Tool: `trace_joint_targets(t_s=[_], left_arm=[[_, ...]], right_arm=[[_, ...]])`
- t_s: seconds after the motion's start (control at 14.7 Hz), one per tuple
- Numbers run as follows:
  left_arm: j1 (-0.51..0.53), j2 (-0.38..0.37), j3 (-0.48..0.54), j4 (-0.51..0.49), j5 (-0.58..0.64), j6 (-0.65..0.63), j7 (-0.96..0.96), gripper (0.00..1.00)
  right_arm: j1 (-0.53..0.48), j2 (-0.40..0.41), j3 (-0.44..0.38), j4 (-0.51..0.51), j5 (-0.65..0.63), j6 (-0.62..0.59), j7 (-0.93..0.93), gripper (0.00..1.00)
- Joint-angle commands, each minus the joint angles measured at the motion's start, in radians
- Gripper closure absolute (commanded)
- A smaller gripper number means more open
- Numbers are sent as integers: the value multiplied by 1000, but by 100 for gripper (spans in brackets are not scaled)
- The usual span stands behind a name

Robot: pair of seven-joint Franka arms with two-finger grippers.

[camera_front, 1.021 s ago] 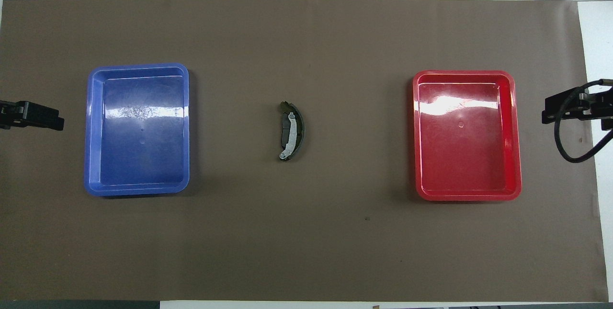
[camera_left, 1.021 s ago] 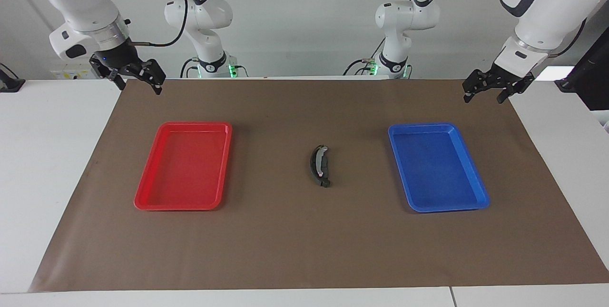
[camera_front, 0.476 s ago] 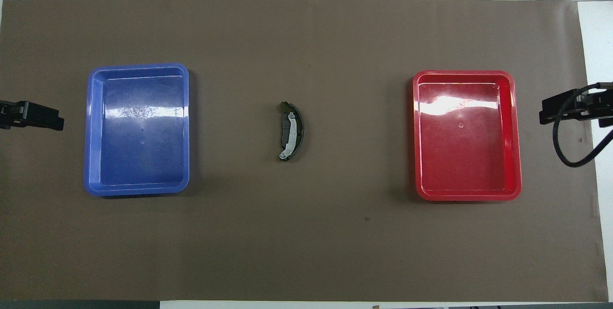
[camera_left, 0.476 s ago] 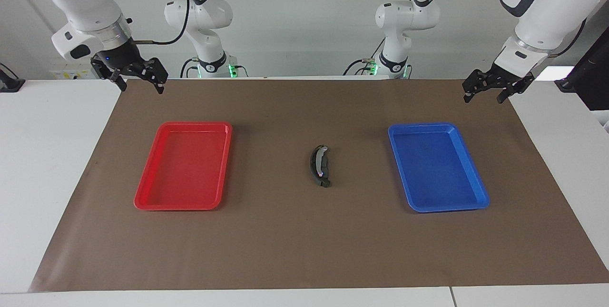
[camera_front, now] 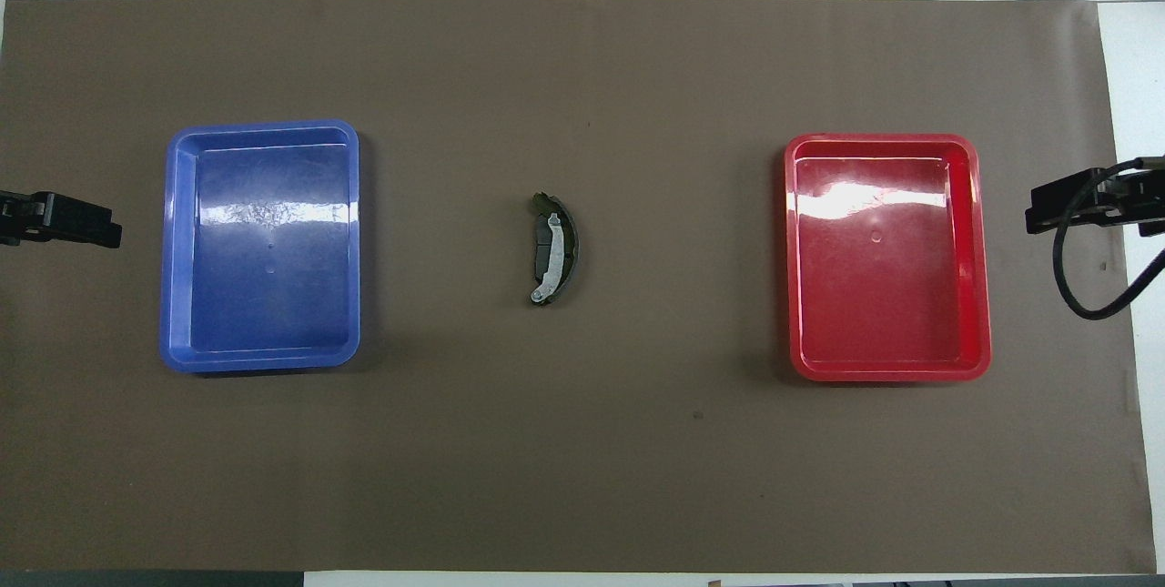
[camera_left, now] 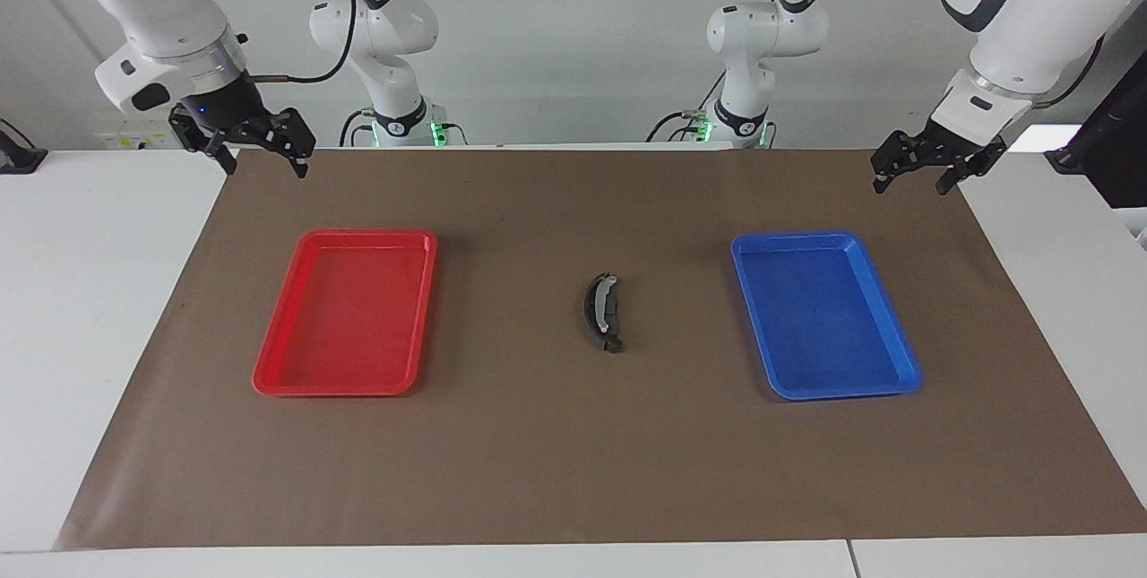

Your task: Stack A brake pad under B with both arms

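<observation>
The long crescent brake shoe B [camera_left: 599, 305] with its light grey band lies on the brown mat between the two trays, and it also shows in the overhead view [camera_front: 556, 263]. The short dark grey brake pad A [camera_front: 544, 246] lies against the shoe's inner curve and seems partly beneath the band. My left gripper [camera_left: 909, 186] is open and empty, in the air over the mat's edge at the left arm's end. My right gripper [camera_left: 266, 168] is open and empty, in the air over the mat's edge at the right arm's end. Both are well away from the parts.
An empty blue tray [camera_left: 896, 340] lies toward the left arm's end and an empty red tray [camera_left: 269, 363] toward the right arm's end. The brown mat [camera_left: 573, 470] covers most of the white table. The grippers' tips show at the overhead view's side edges.
My right gripper has hardly moved over the mat's edge. My left gripper and the brake parts have not moved.
</observation>
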State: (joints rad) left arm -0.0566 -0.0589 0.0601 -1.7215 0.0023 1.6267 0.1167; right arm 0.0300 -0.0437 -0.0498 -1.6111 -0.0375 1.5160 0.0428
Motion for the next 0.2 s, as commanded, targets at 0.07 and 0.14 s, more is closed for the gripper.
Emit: trace_joint_targets(t_s=[0.07, 0.14], left_arm=[[7, -2, -2, -4, 1, 7, 5, 1], [6, -2, -2, -4, 1, 7, 5, 1]], right_arm=[[-5, -11, -2, -6, 11, 15, -27, 0], [-5, -11, -2, -6, 13, 15, -29, 0]])
